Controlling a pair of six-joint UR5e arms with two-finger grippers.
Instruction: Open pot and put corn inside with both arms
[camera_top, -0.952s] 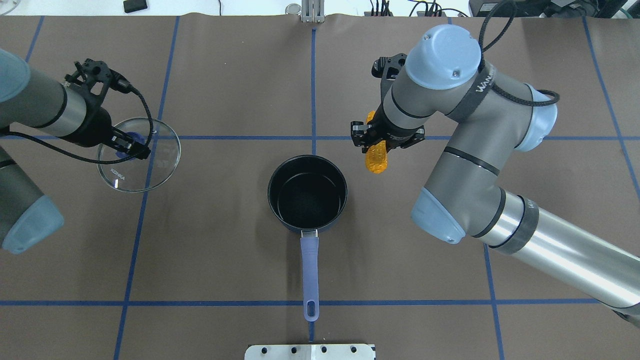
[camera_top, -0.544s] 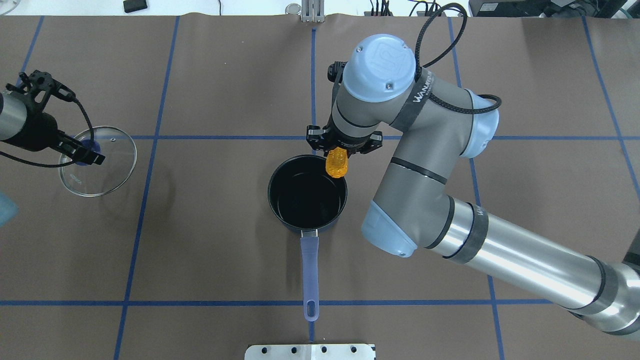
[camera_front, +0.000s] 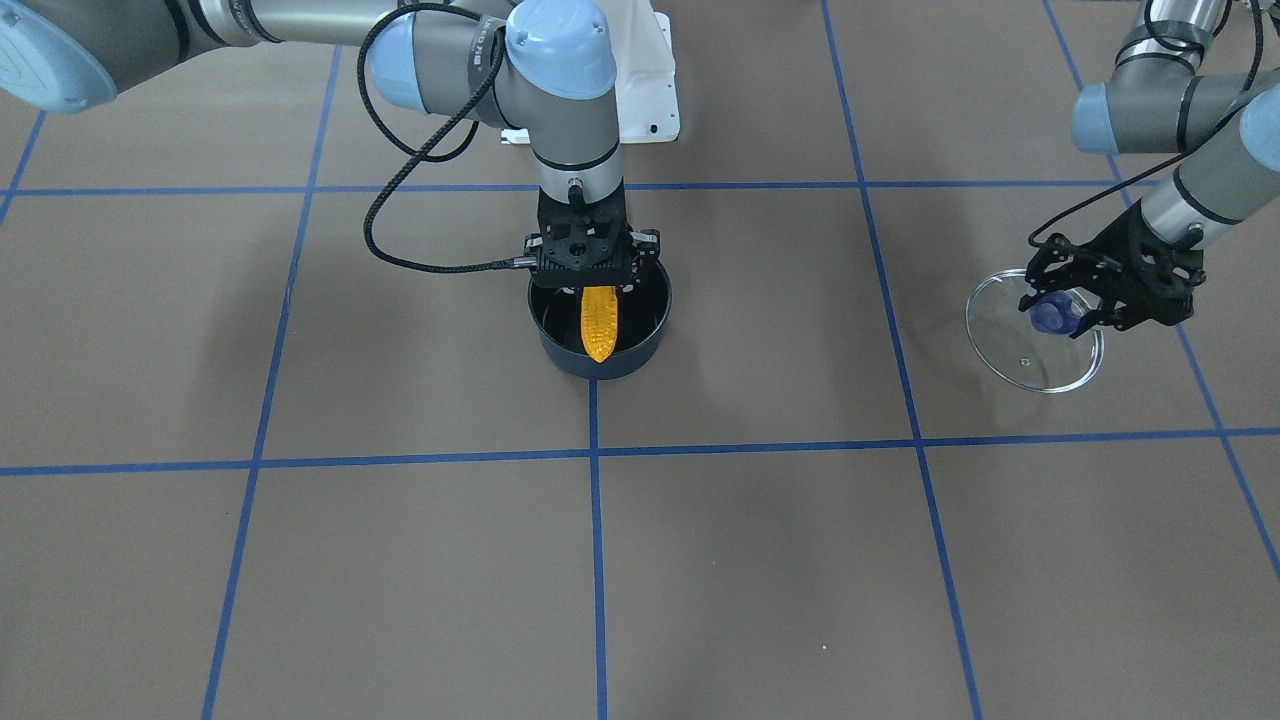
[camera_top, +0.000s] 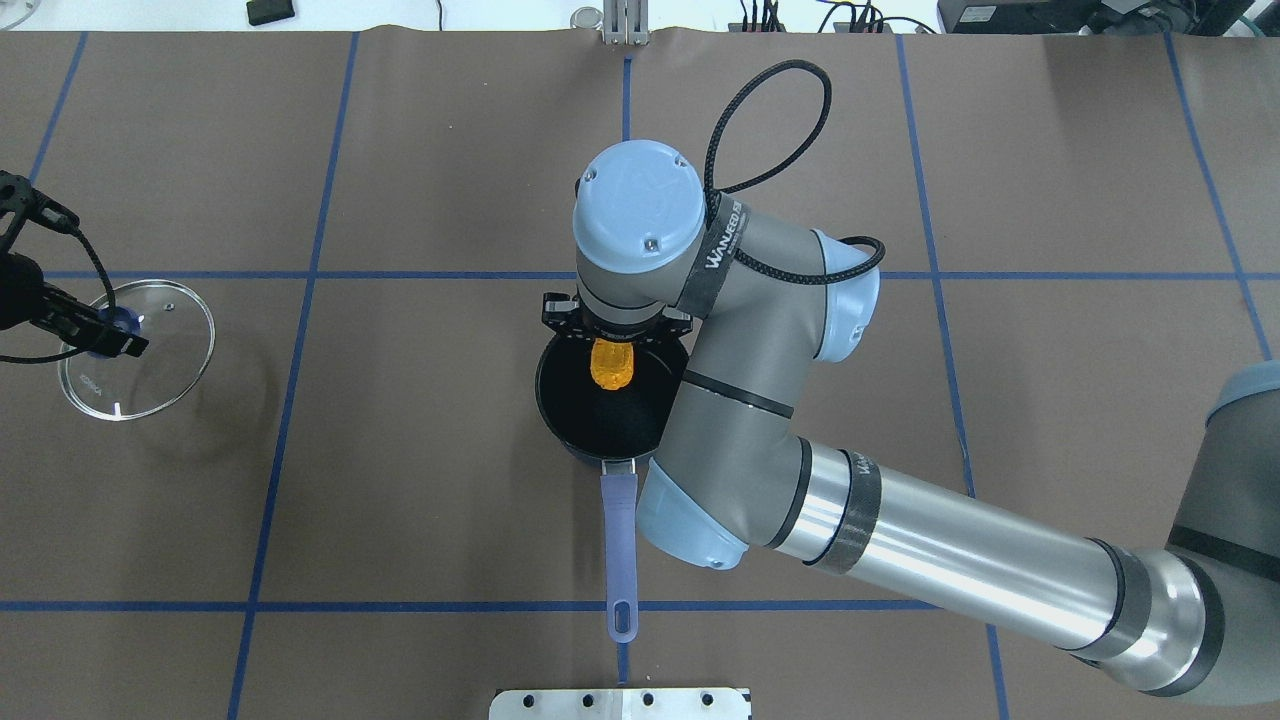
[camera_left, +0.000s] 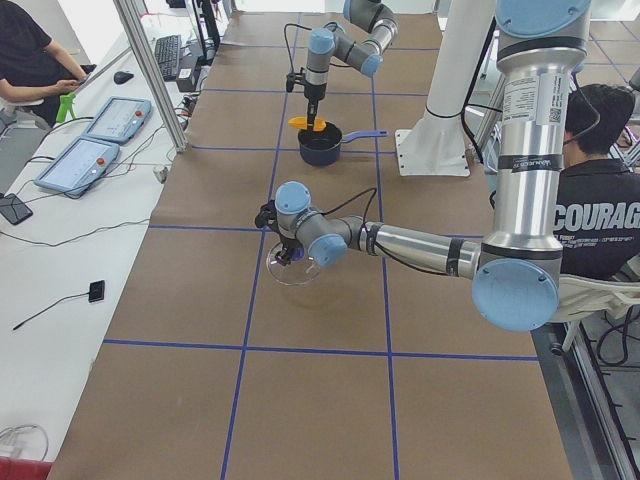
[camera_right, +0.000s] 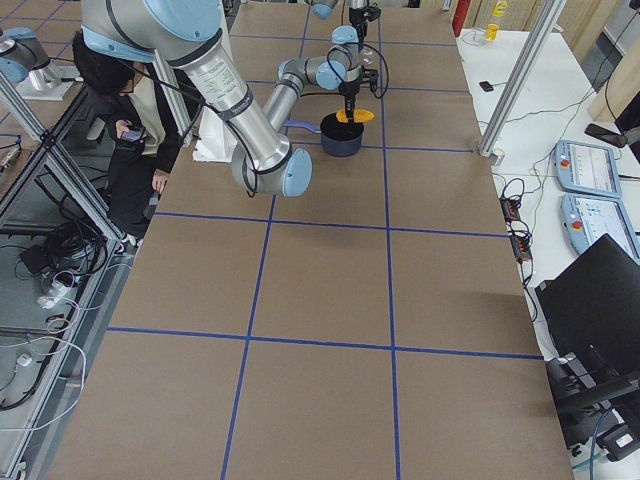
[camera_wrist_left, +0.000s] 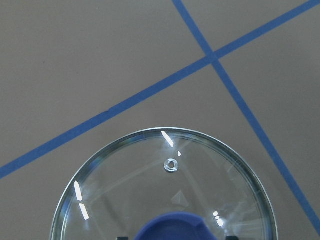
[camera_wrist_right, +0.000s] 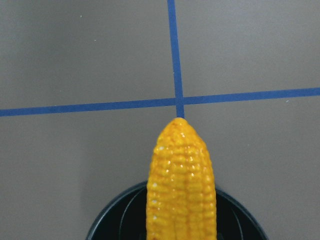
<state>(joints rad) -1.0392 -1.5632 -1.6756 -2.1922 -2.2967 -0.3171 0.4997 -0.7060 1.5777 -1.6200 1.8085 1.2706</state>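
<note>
You will find the right gripper (camera_front: 590, 262) clamped around the corn (camera_front: 599, 322) between its ends, with the cob held over the open mouth of the dark pot (camera_top: 556, 415). The side views show the cob lying roughly level above the rim, not down inside. Its tapered tip points away from the robot, and in the right wrist view it reaches past the pot's far rim. The pot stands at the middle of the brown table (camera_top: 420, 500), with its blue handle (camera_top: 618, 540) pointing toward the robot's base. The left gripper (camera_front: 1065, 310) is closed on the blue knob (camera_front: 1048, 316) of the glass lid (camera_front: 1045, 368). It holds the lid well apart from the pot, out on the robot's left. You can tell from these views that the lid's edge is clear of the table.
</note>
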